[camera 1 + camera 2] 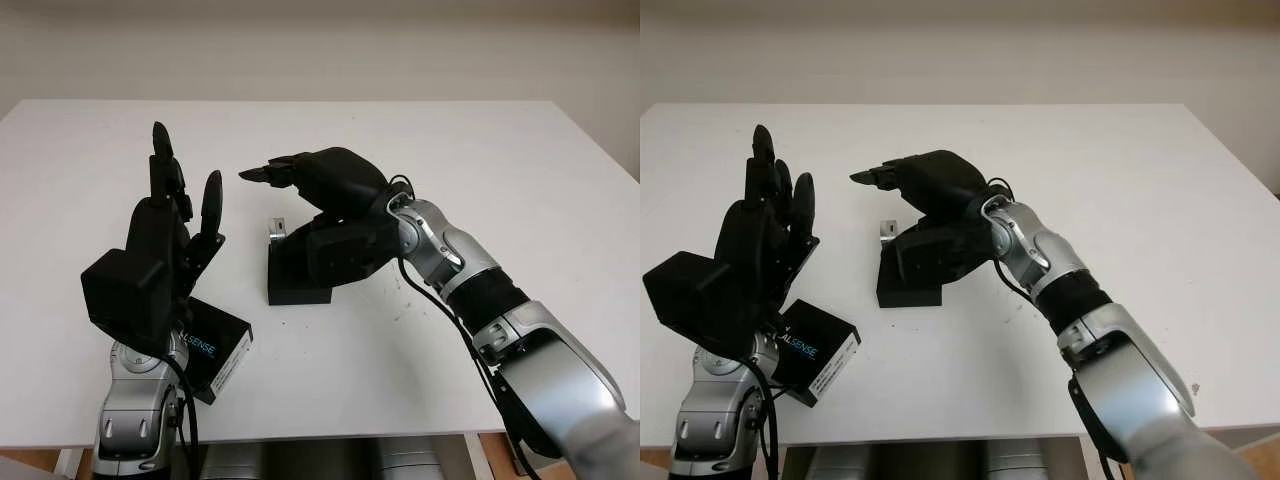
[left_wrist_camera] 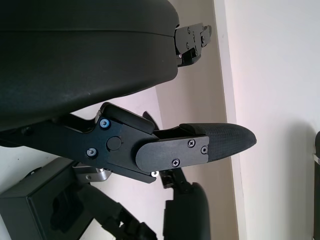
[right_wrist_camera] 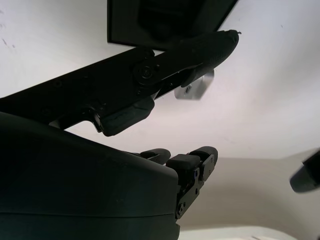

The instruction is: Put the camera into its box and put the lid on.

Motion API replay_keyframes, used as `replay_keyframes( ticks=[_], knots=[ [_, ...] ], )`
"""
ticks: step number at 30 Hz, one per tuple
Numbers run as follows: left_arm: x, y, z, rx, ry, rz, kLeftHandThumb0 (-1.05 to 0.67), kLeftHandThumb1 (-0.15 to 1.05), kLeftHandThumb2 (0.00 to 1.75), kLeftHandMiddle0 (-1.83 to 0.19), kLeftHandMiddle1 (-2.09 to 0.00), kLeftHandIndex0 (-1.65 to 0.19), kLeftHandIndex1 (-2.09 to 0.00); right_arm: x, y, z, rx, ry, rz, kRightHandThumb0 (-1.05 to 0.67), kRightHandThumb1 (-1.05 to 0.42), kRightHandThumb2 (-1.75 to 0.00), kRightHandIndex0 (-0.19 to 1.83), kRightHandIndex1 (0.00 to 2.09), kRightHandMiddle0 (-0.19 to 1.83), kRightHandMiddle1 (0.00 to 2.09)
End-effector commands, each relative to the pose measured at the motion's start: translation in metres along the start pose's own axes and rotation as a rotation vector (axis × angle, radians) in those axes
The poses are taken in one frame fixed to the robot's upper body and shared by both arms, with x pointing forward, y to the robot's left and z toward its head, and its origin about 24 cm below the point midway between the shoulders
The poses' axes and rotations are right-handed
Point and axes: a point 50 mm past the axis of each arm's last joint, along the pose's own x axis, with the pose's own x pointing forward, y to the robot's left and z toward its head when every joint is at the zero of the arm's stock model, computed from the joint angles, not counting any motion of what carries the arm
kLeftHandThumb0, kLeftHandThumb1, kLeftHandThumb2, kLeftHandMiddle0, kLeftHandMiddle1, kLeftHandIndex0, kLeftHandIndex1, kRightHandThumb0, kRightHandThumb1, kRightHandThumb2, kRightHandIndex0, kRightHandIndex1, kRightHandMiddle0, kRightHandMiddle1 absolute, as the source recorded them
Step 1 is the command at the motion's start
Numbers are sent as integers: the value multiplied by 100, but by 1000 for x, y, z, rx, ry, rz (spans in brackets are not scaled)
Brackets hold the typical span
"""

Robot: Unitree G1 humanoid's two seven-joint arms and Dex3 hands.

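We note a white table (image 1: pixel 520 170) with the work concentrated at its near-left portion. The camera's box (image 1: pixel 298 275), a black open container, sits on the table near the centre-left. A small silver bracket-like piece (image 1: pixel 275 228) stands at the box's far-left corner; we take it to be part of the camera or its mount, though we cannot tell more.

The right hand (image 1: pixel 300 205) reaches in from the bottom right and hangs directly over the box. Its upper fingers (image 1: pixel 268 173) extend leftward above the box, and its thumb lies lower, across the box's far side. In the right wrist view the thumb (image 3: pixel 200 47) crosses the box's edge (image 3: pixel 125 22), with the silver piece (image 3: pixel 192 89) just beyond it. This hand is not closed on anything but merely poised over the box.

The left hand (image 1: pixel 175 215) is raised upright at the left of the box, well clear of the table, palm turned toward the box, holding nothing. Its fingers (image 1: pixel 160 150) point upward. In the left wrist view one fingertip (image 2: pixel 220 142) stretches out against the wall, with the box (image 2: pixel 35 210) at the frame's lower corner.

A black lid (image 1: pixel 815 350) bearing white and blue lettering lies flat on the table near the front-left edge, partly beneath the left forearm and apart from the box.
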Motion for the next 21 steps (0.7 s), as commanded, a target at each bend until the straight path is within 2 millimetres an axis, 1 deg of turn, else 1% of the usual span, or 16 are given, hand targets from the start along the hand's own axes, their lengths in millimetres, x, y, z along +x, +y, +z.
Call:
replay_keyframes(
  ticks=[1,5,8,14,21],
  knots=[
    [-1,1,2,0,-17,1,-74,105,54,19,0,19,0,-2,5,3,-13,-4,6,-88,-98,-6,29,9,38,12],
    [-1,1,2,3,-14,5,-74,105,55,19,0,19,0,-7,12,6,-45,-21,7,-90,-98,-6,30,10,39,12],
    [0,1,3,-2,-9,4,-74,105,55,19,0,19,0,-9,16,7,-106,-29,-2,-91,-100,-6,31,10,42,14],
    [-1,1,1,-1,-10,7,-75,105,53,19,0,19,0,-9,19,4,-151,-28,-17,-88,-101,-6,34,11,47,19],
    [-1,0,1,7,-11,1,-75,105,54,19,0,19,0,-9,23,2,-135,-30,-41,-81,-100,-6,41,13,51,25]
  ],
)
